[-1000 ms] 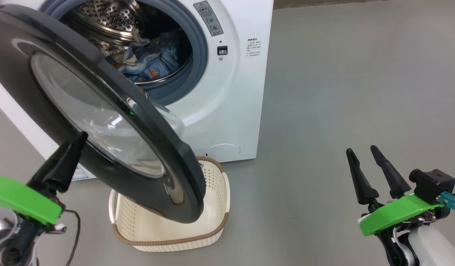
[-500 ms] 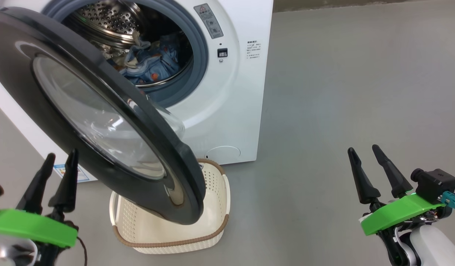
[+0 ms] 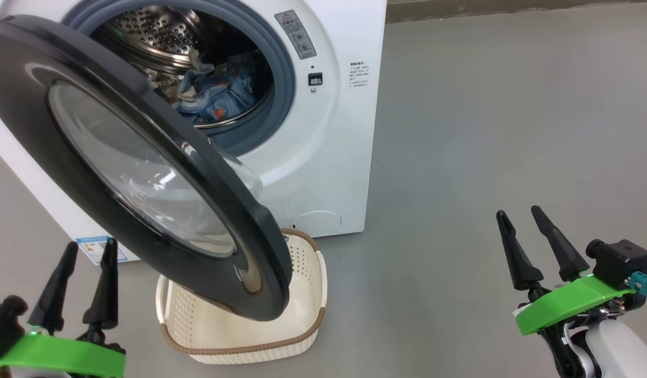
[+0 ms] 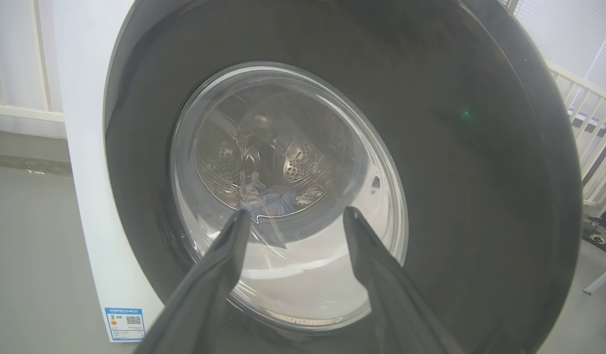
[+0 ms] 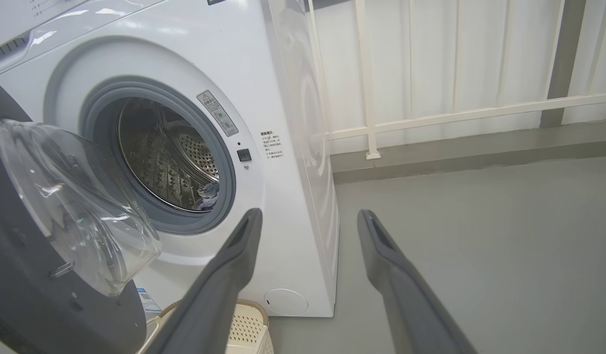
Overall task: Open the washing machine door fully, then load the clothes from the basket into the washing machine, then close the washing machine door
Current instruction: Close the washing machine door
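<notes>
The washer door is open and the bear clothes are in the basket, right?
Not quite. The door is open, but the clothes lie inside the washing machine, in its drum, not in the basket. The head view shows this.

surface: grey floor (image 3: 486,131), smooth, matte | on it: white washing machine (image 3: 334,157), stood on its base | also on it: cream basket (image 3: 308,294) with brown rim, set upright just in front of the machine's lower front; contact between them cannot be told | far edge: raised grey kerb (image 5: 455,155) seen along the wall (image 5: 431,59)
</notes>
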Robot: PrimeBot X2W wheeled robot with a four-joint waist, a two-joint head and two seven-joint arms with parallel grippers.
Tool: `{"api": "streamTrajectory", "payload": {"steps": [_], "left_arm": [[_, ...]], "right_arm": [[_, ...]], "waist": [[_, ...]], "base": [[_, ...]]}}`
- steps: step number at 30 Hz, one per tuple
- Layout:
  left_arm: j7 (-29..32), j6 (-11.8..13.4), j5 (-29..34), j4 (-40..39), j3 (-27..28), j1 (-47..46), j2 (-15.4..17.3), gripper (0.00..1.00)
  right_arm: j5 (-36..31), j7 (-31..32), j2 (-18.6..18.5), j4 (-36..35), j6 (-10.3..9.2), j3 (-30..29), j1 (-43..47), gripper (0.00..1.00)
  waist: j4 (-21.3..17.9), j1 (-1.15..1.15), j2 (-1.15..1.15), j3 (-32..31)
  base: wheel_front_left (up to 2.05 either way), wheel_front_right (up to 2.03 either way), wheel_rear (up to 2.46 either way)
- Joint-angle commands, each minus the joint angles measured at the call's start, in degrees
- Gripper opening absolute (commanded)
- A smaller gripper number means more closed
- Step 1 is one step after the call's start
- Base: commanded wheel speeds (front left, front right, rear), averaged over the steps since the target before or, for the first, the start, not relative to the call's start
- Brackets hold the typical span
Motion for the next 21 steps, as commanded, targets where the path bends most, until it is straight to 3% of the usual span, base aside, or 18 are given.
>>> {"api": "streamTrajectory", "payload": {"steps": [1, 21], "left_arm": [[-1.1, -0.1, 1.1, -0.7, 1.8, -1.1, 1.8, 1.00], [-5.6, 0.3, 3.1, 3.5, 0.9, -1.0, -0.5, 1.00]], "right_arm": [[0.1, -0.7, -1.0, -1.5, 0.31, 0.9, 0.3, 1.00], [-0.5, -0.7, -0.9, -1.8, 0.31, 0.0, 0.4, 1.00]], "waist": [[0.0, 0.00, 0.00, 0.0], [0.6, 0.00, 0.00, 0.3]], "base": [[0.00, 0.00, 0.00], [0.00, 0.00, 0.00]]}}
